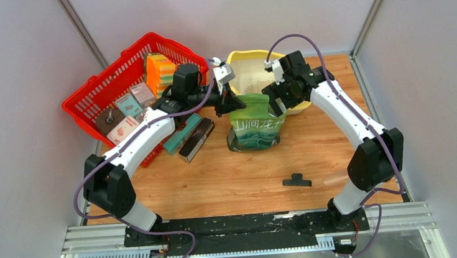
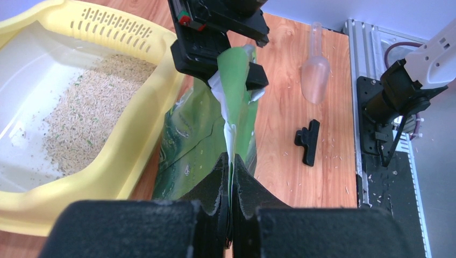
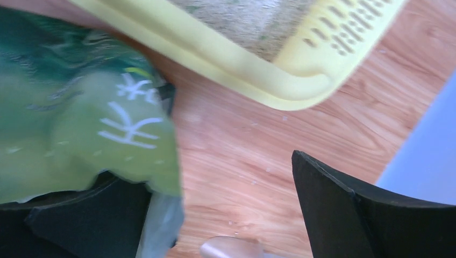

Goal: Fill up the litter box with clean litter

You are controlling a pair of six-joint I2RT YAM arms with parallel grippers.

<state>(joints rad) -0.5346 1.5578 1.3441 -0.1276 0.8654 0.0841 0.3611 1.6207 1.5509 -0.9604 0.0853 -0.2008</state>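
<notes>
Wooden worktop bearing pale yellow plastic litter box, beige-grey litter granules partly covering basin. Beside box, upright green printed bag: left fingers clamped on top edge, right fingers wide apart. Pouring step; next, likely tipping bag over rim.

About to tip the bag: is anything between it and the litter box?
Nothing visible. The bag, top pinched in the left claw, stands right beside the box rim; scoop and clip lie on its other side.
</notes>
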